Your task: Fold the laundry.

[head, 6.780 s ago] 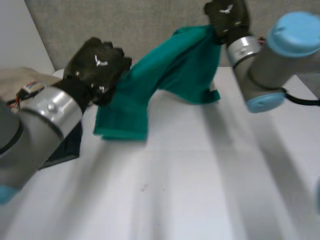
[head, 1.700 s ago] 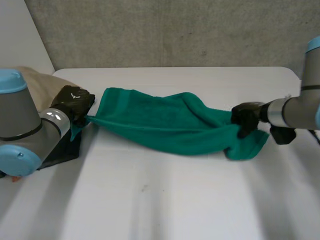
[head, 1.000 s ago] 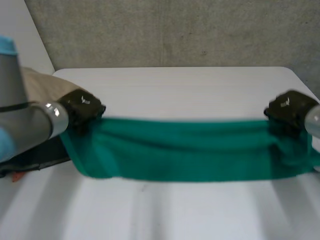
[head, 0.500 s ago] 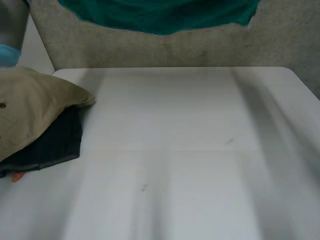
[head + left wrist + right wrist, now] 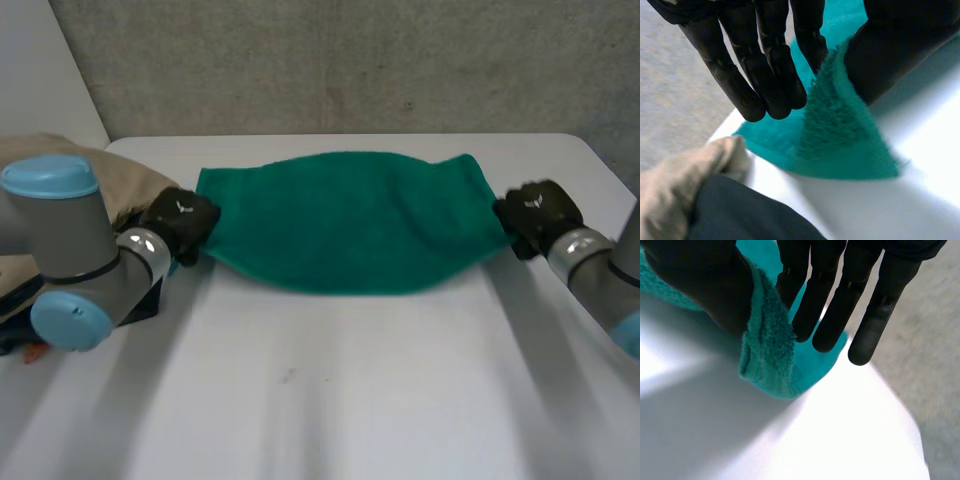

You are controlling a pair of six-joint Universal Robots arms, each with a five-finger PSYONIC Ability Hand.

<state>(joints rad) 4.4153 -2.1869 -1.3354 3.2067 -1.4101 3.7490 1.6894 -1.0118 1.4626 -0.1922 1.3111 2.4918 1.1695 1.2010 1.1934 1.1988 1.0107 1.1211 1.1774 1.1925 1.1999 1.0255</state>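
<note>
The front part of the white counter (image 5: 330,400) is bare, so there is room for a fold toward the robot. Behind this bare part, the green towel (image 5: 350,220) is stretched sideways between the two hands. Its near edge curves down in the middle, and its far edge is almost straight.

The left hand (image 5: 182,222) has one short end of the towel. In the left wrist view the fingers (image 5: 767,75) are nearly straight, and one of them pinches the edge against the thumb (image 5: 890,55). The right hand (image 5: 533,212) has the opposite short end in the same way, with the terry edge squeezed between the thumb (image 5: 705,285) and straight fingers (image 5: 835,305). I cannot tell if the middle of the towel lies fully on the counter or hangs a little above it.

The step in hand seems to be laying the towel flat before the first fold. To do it well, I think both hands should go down together at the same height with the cloth tight, so that no wrinkle forms in the middle. They should open only when the ends touch the counter.

Just beyond the left hand lies a beige garment (image 5: 690,170) on a dark garment (image 5: 740,215). The towel's end is close to this pile and should not land on it.
</note>
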